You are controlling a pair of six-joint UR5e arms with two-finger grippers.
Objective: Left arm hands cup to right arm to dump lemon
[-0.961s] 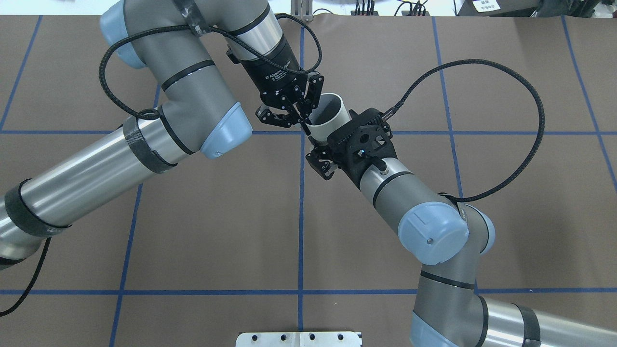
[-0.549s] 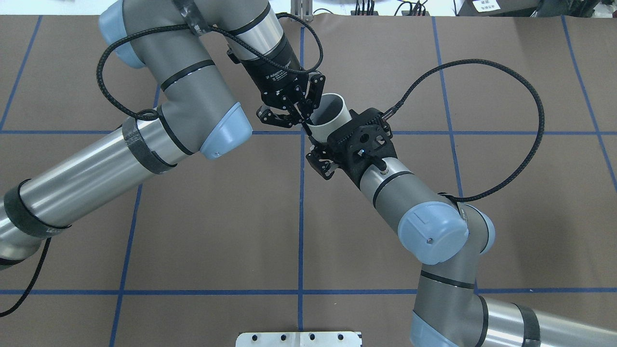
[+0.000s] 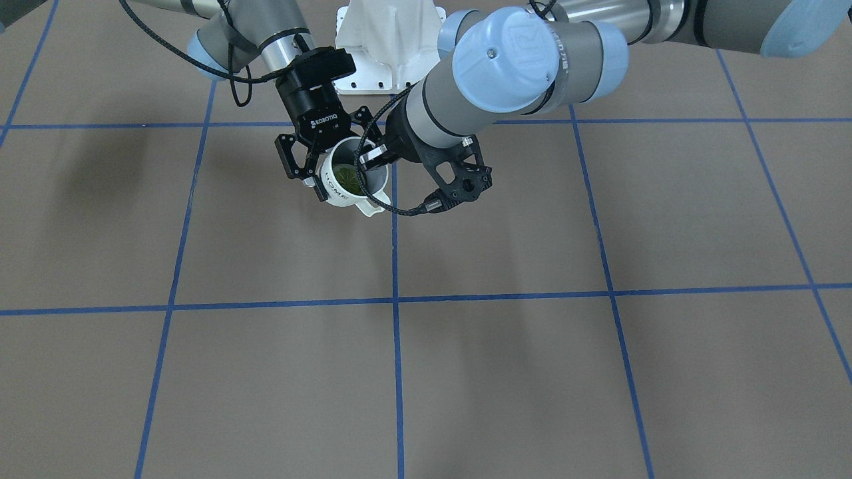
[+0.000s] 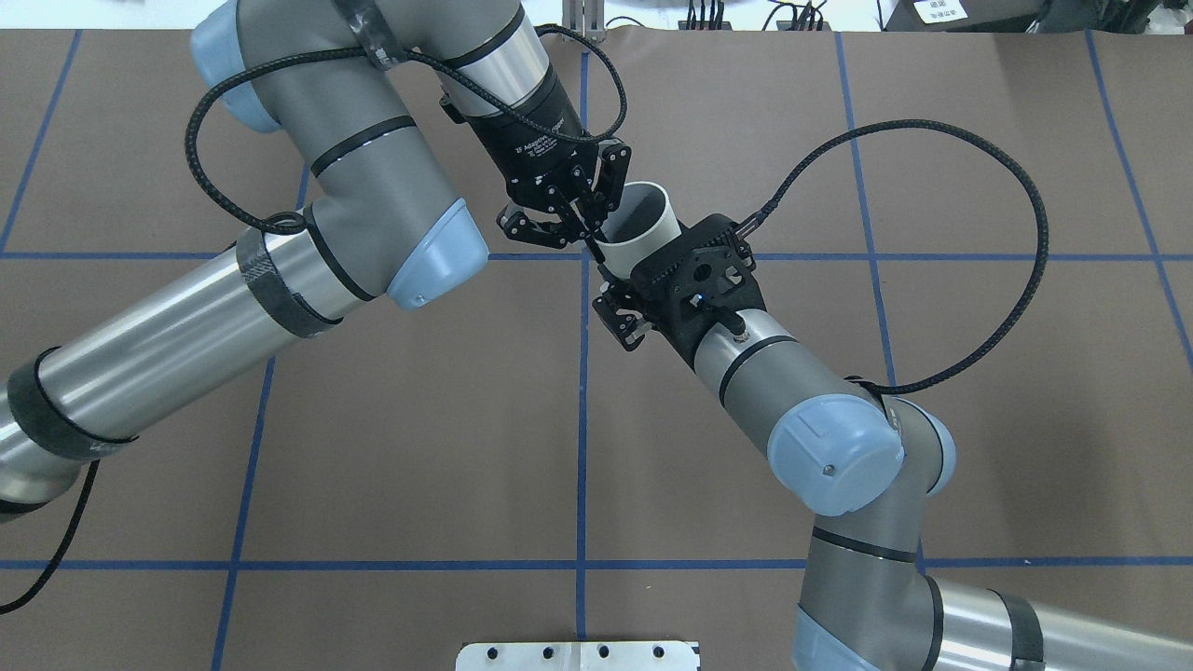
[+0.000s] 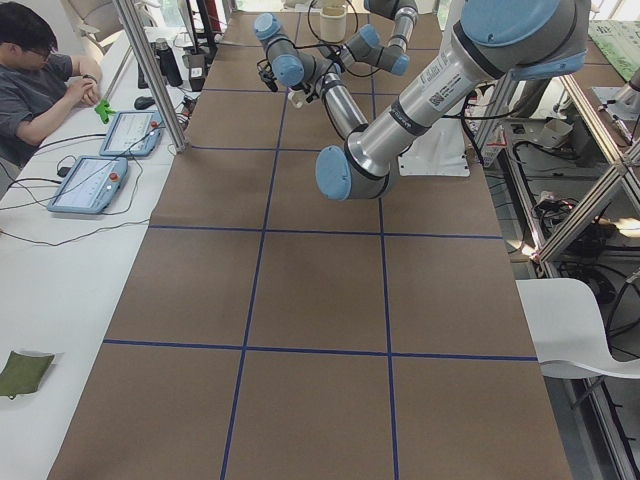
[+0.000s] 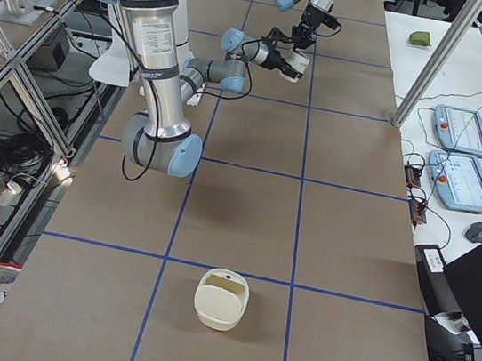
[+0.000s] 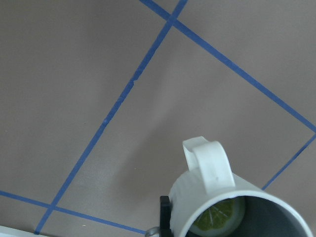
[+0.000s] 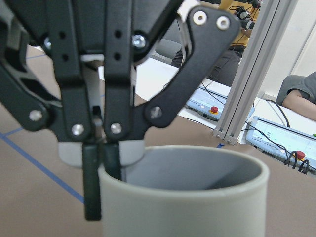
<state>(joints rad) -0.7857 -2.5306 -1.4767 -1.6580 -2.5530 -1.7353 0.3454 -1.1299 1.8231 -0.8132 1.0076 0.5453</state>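
The white cup (image 3: 338, 191) hangs in the air over the table's middle, tilted, handle pointing away from the robot. It also shows in the overhead view (image 4: 654, 233) and both wrist views (image 7: 207, 195) (image 8: 182, 202). The yellow-green lemon (image 3: 347, 175) (image 7: 219, 220) lies inside it. My left gripper (image 4: 585, 235) (image 8: 101, 190), marked ROBOTIQ, is shut on the cup's rim, one finger inside and one outside. My right gripper (image 4: 610, 277), the open-frame one with the looped cable, sits around the cup's body and looks open.
The robot's white base plate (image 3: 389, 40) (image 4: 578, 655) is at the table's near edge. A cream basket-like container (image 6: 222, 299) stands on the table towards the robot's right end. A side bench with tablets (image 5: 100, 170) and a seated person (image 5: 35, 70) runs along the far side.
In the last half second the left gripper and the cup shifted slightly right in the overhead view. The right gripper and arm stayed nearly still.
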